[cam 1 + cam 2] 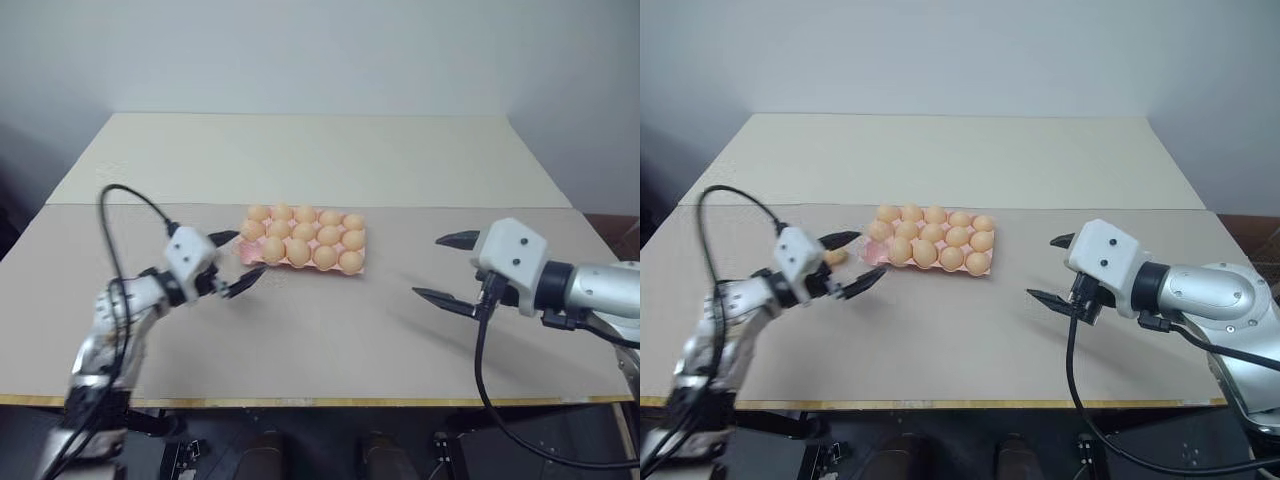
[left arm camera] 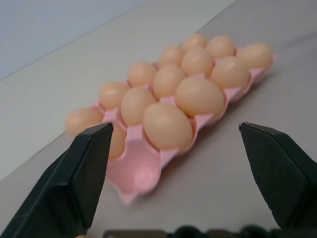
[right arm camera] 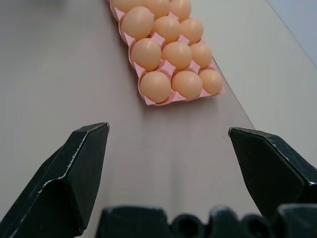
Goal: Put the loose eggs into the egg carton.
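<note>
My left gripper (image 1: 238, 265): released, empty.
Egg carton (image 2: 143, 173): just ahead; nearest corner cup bare.
Loose egg (image 1: 837, 257): seemingly beside its corner.
My right gripper (image 1: 448, 270): spread, empty.

A lab-like test bench: bare table (image 1: 300, 340) against a blank wall (image 1: 320, 50).

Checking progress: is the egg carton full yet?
No. The egg carton has an empty corner cup, and one egg lies outside it.
</note>
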Controlling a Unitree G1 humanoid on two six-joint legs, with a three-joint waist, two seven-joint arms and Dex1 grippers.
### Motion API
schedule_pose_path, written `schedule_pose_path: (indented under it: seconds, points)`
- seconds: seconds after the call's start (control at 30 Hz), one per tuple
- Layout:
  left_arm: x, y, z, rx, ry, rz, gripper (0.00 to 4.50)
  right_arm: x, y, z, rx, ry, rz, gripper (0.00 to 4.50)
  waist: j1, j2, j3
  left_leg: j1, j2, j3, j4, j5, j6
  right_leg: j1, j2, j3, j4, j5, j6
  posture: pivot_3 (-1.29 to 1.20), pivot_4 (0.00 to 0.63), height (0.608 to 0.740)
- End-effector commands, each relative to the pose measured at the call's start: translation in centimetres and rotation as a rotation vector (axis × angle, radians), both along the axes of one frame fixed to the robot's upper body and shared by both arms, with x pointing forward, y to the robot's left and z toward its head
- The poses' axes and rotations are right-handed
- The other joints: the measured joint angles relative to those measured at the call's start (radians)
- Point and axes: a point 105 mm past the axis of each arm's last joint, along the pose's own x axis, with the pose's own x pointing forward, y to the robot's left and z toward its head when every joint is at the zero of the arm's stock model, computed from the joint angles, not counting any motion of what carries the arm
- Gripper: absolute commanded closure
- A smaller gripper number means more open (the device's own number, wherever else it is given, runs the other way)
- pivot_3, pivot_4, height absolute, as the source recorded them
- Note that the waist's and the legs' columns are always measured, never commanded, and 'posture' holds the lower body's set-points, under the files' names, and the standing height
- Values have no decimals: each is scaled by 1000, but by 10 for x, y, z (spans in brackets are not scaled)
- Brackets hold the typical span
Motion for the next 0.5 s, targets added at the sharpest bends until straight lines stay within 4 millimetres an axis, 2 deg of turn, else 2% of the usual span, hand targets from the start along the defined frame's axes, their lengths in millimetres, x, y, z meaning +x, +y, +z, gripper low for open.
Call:
schedule_pose_path:
  seconds: [0.03,0.23,0.5]
  points:
    - [-22,21,18,37,-33,59,85,-5,0,17,15,-35,58,0,-1,0,0,1,0,0,0,0,0,1,0,0,0,0,0,0,150,740]
    - [-44,45,26,108,-28,176,85,-3,1,16,8,-25,108,0,10,0,0,6,1,-1,0,-1,1,10,-1,-3,-4,0,0,0,150,740]
    - [-44,56,32,126,-45,272,85,2,7,17,43,-24,160,0,8,0,0,7,0,-1,-1,-1,1,10,-1,-3,-4,0,0,0,150,740]
